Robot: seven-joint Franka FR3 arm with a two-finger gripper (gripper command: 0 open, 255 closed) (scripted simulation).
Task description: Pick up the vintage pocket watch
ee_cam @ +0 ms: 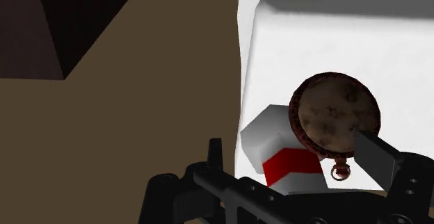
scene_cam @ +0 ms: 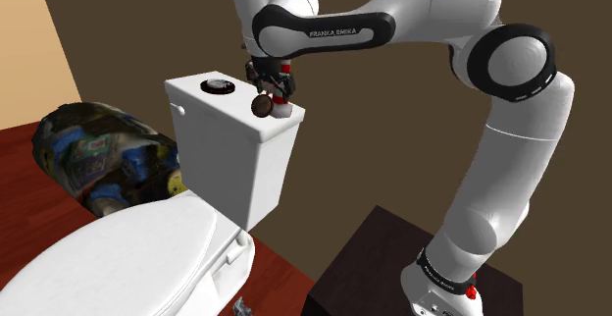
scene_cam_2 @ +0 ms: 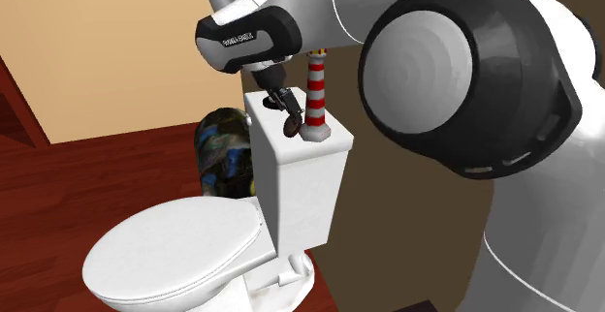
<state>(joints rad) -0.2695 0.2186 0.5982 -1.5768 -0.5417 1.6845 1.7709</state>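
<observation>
The gripper [scene_cam: 267, 88] was open at the pocket watch [scene_cam: 262, 106], a round, rust-brown piece that was just under the hand, upright over the white toilet tank [scene_cam: 230, 162]. In the wrist view one finger [ee_cam: 376, 154] pressed against the watch's lower edge, beside its small ring. A red-and-white striped lighthouse figure [scene_cam_2: 315, 92] stood on the tank lid just beside the watch, and the dark flush button [scene_cam: 217, 87] sat near them.
</observation>
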